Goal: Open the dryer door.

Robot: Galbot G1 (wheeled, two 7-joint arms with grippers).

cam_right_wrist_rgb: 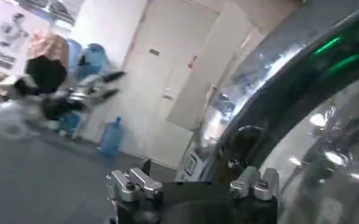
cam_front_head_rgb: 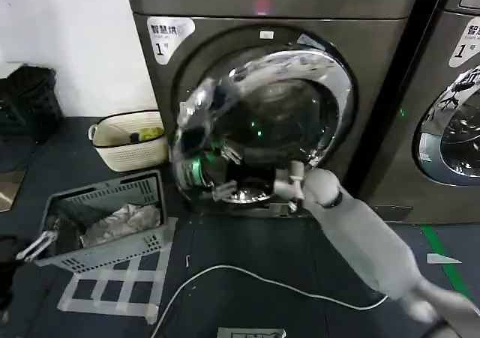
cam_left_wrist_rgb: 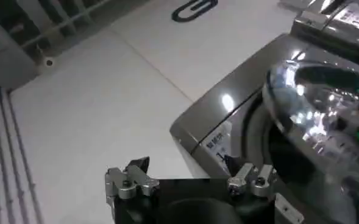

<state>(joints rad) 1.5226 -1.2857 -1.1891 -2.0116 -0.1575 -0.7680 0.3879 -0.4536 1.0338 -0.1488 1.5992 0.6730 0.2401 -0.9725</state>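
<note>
Head view: right gripper (cam_front_head_rgb: 289, 190), fingers spread, touches the dryer door (cam_front_head_rgb: 255, 121) at its lower rim.

Right arm (cam_front_head_rgb: 367, 240) stretched forward and up from the lower right, long and grey. Right gripper (cam_front_head_rgb: 294, 188) at its tip, fingers (cam_right_wrist_rgb: 133, 184) spread apart. Left gripper (cam_front_head_rgb: 34, 246) low at the far left, waiting, fingers (cam_left_wrist_rgb: 130, 181) spread apart too.

The swung-out dryer door (cam_front_head_rgb: 259, 124) fills the machine's front — grey basket (cam_front_head_rgb: 105, 229) and cream basket (cam_front_head_rgb: 131, 139) crowd the left floor.
</note>
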